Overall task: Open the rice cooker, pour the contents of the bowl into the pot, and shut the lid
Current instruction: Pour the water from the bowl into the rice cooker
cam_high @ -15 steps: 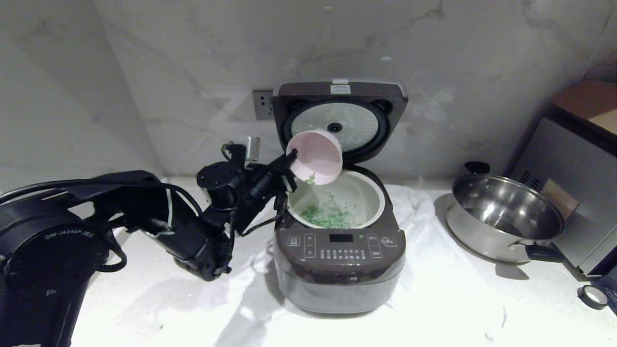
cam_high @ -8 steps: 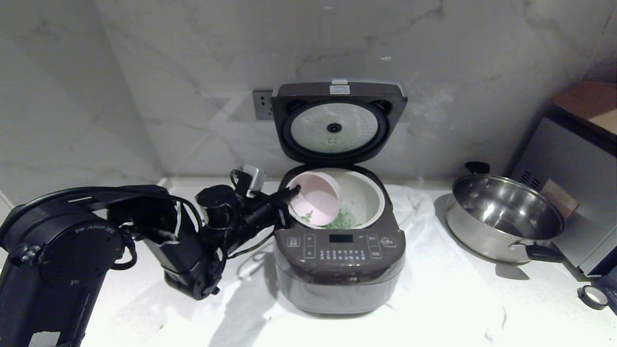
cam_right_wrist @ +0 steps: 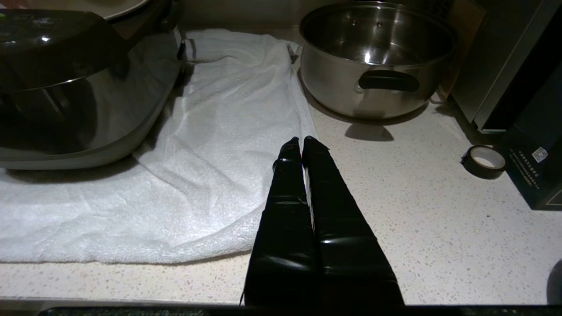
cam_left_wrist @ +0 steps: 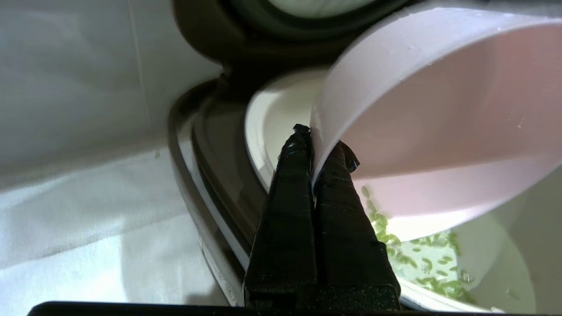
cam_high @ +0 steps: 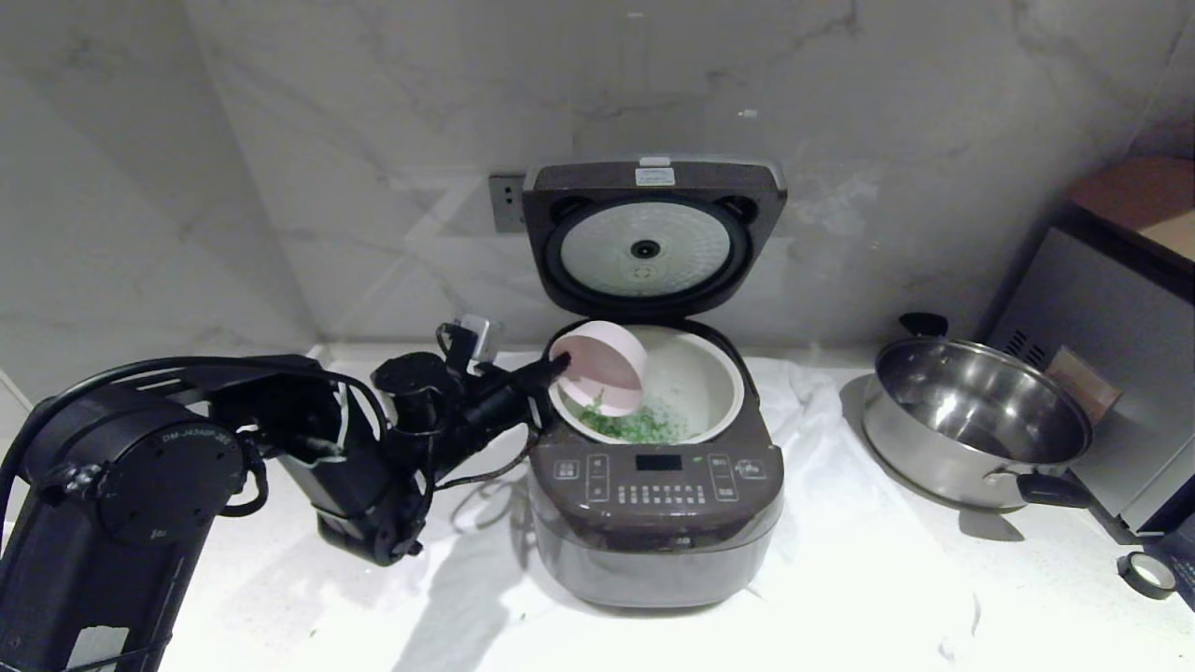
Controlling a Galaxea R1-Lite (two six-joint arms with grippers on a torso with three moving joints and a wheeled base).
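The smooth pale pink bowl hangs tipped over the round white pot of the glossy brown rice cooker, green bits strewn inside, lid upright. A shiny steel pan sits on the speckled bench. The left claw, reaching across level, pinches the bowl's rim; the right claw rests closed, empty

Bowl cut off at frame edge; cooker panel labels illegible.
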